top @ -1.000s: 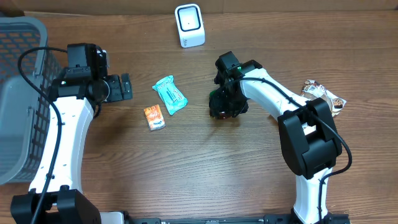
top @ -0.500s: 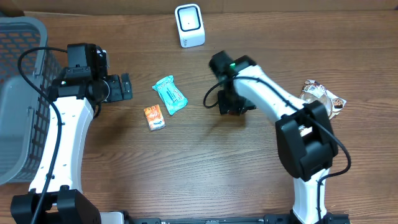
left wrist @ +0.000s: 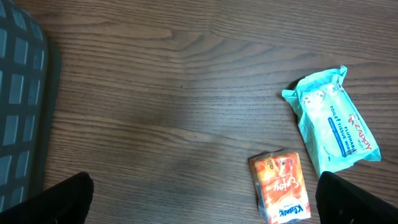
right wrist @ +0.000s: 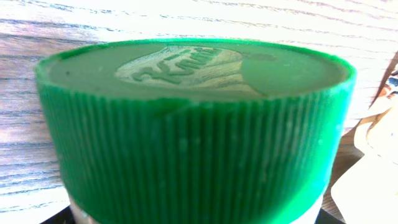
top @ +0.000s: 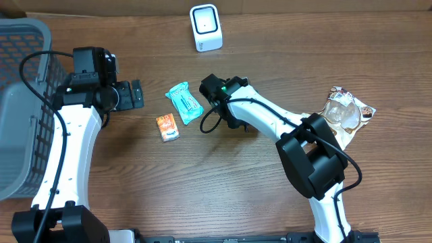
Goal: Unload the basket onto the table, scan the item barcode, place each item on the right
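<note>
Right gripper [top: 224, 111] clasps a green-lidded jar [right wrist: 193, 124] over the middle of the table [top: 223, 189], near a teal tissue packet [top: 185, 102] and short of the white scanner [top: 205, 27] at the far edge. Left gripper [top: 137, 94], jaws wide, hovers beside the grey basket [top: 20, 101].

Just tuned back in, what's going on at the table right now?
The right gripper is closed on a green-lidded container, held over the table just right of the teal tissue pack and short of the white scanner. The lid fills the right wrist view, so no barcode shows. The left gripper hangs open near the basket, holding nothing. An orange packet lies untouched by the tissue pack.
</note>
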